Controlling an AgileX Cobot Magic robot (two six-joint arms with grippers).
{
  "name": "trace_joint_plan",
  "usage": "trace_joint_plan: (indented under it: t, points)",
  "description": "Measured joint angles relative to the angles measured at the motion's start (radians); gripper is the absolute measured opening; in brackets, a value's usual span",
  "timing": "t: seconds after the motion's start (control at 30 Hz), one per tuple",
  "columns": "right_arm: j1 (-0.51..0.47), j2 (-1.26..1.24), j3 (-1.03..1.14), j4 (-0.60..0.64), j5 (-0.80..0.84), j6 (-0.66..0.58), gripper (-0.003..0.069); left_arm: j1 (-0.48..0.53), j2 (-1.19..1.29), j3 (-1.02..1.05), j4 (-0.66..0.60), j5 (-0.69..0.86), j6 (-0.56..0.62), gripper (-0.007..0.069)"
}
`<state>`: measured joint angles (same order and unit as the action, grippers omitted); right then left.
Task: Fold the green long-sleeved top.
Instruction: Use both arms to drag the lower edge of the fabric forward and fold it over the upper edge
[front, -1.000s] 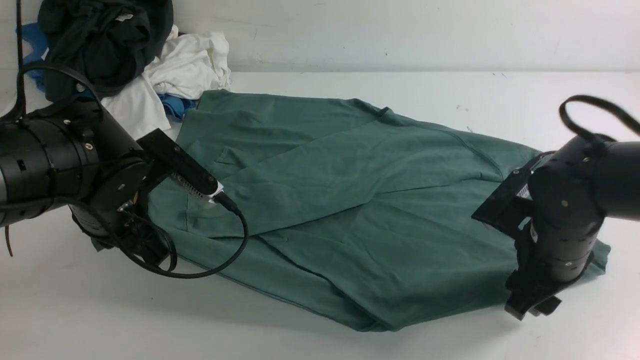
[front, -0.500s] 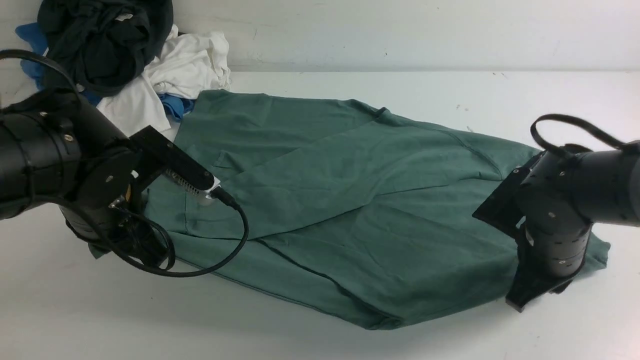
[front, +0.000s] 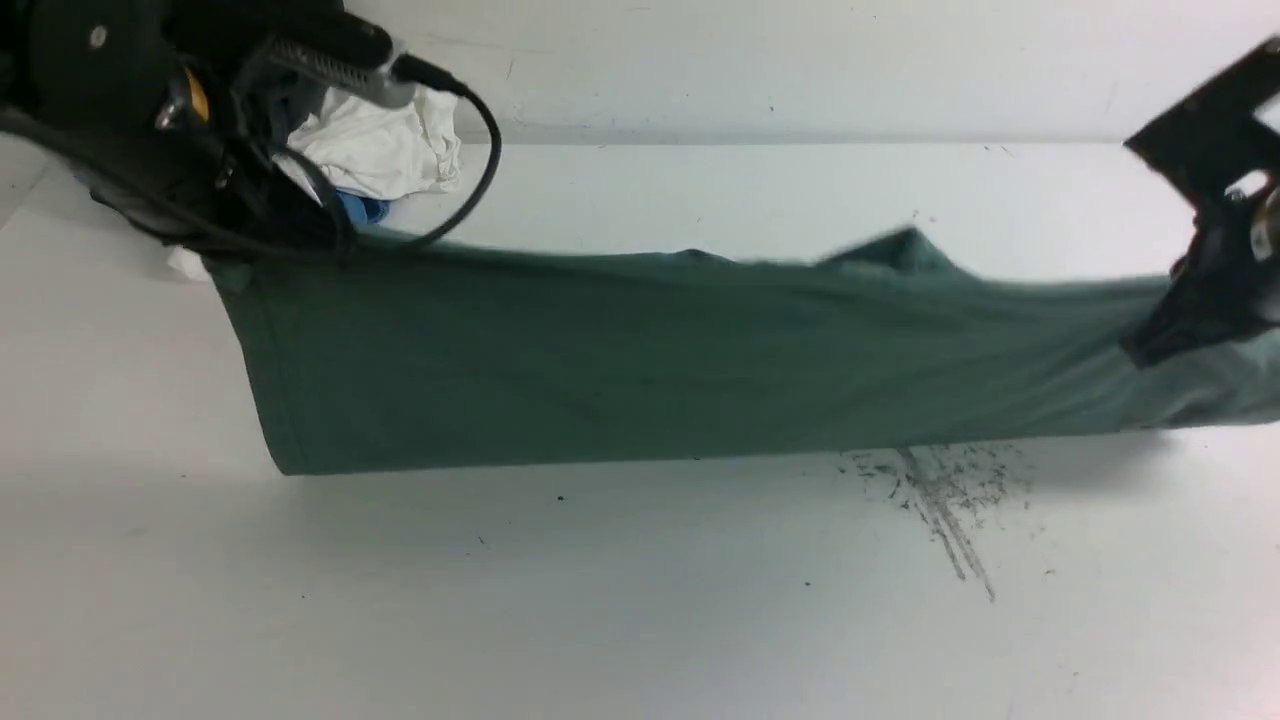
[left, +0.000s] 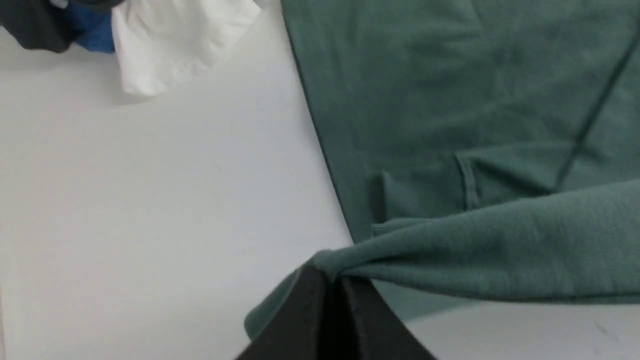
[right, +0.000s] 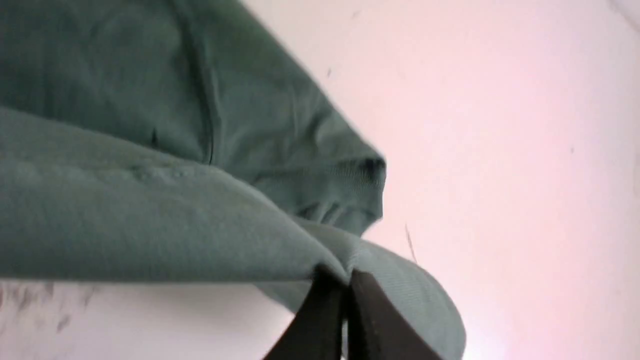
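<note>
Top (front: 640, 370) taut between closed jaws

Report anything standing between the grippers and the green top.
Nothing does. The left gripper and right gripper are each pinched shut directly on the top, which hangs stretched between them. The white garment lies behind its left end, away from both grips.

At far left of my table (front: 640, 620): crumpled white garment (front: 385, 145), blue garment (front: 362, 208) peeking out beneath it, black cloth (left: 30, 30) touching blue one. Dark scuff marks (front: 940, 500) on tabletop, right of centre. Pale wall (front: 800, 60) behind.
</note>
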<state>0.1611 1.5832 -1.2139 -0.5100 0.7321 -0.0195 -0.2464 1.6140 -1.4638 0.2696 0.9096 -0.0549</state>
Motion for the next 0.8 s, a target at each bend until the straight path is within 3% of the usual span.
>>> trace_joint_plan:
  t: [0.27, 0.4, 0.53, 0.7, 0.8]
  points:
    - [-0.039, 0.285, -0.182, 0.007, -0.146, -0.025, -0.0006, 0.028, 0.380, -0.319, 0.006, -0.080, -0.003, 0.0002]
    - [-0.055, 0.473, -0.300, -0.050, -0.169, 0.072, -0.0006, 0.033, 0.635, -0.529, 0.048, -0.094, -0.049, 0.0002]
    - [-0.070, 0.592, -0.386, -0.045, -0.150, 0.177, 0.0008, 0.046, 0.834, -0.744, 0.075, -0.004, -0.130, 0.0021]
    - [-0.083, 0.608, -0.428, -0.013, -0.122, 0.228, 0.0087, 0.058, 0.899, -0.872, 0.078, 0.104, -0.146, 0.0150]
    - [-0.084, 0.578, -0.465, 0.029, -0.094, 0.238, 0.0202, 0.065, 0.891, -0.957, 0.086, 0.180, -0.122, 0.0334]
